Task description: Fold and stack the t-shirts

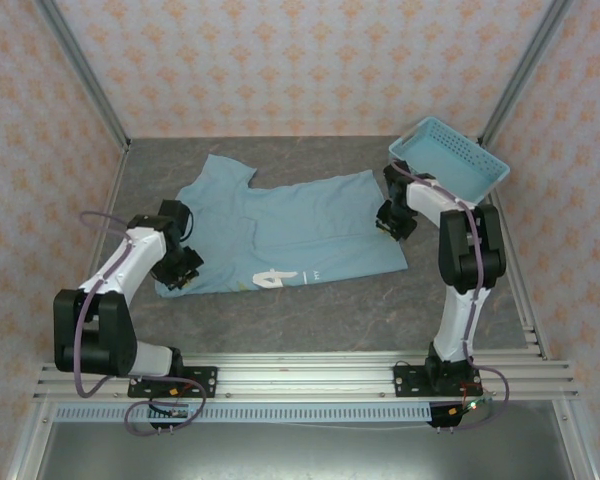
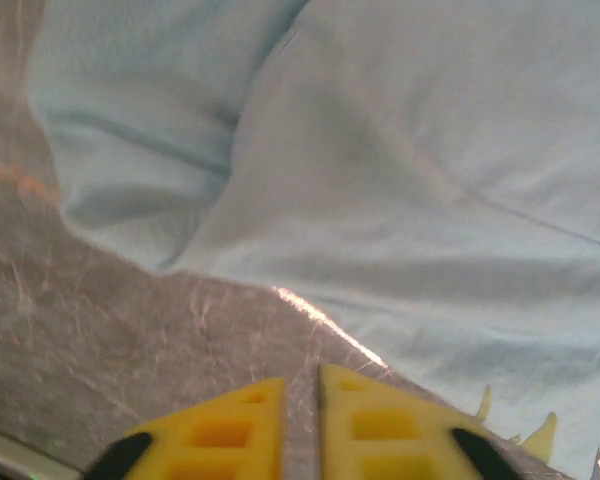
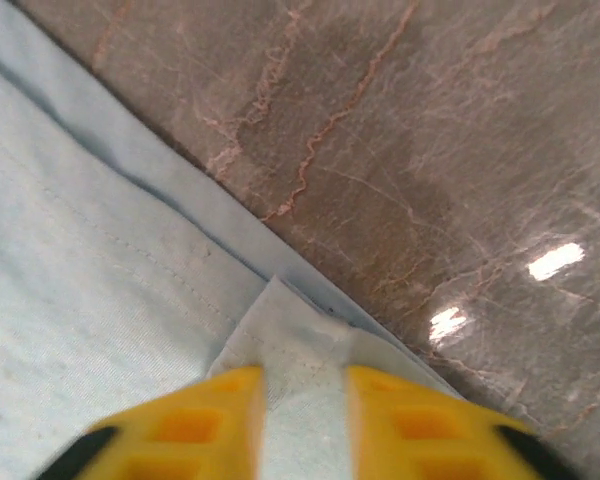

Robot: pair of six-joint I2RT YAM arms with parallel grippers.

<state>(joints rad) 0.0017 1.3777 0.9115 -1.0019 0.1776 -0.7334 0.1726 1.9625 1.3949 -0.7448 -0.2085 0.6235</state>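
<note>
Shirt [image 1: 280,232], light blue and short-sleeved, lies spread flat on a grey marbled table [image 1: 310,315], stretched sideways between the two pincers. The left pincer [image 1: 184,268] sits low at the cloth's near left corner. From its wrist, its yellow fingers [image 2: 230,430] are drawn almost together, with only a sliver of bare table showing between them. The shirt's edge runs just ahead of the tips and off to their right, and no cloth is seen in the grip.

The right pincer [image 1: 390,226] is down on the opposite edge of the shirt. Its wrist view shows the fingers [image 3: 210,410] opening at a small raised fold of the hem, the cloth not pinched between them. The rest of the shirt spreads to their left, and bare table lies ahead and to their right.

A white print [image 1: 277,277] shows on the shirt near its front edge, between the pincers and closer to the left one. One sleeve points away beyond the left pincer. A blue perforated basket [image 1: 480,155] stands just beyond the right pincer, to its right, in the table's far corner and apart from the shirt.
</note>
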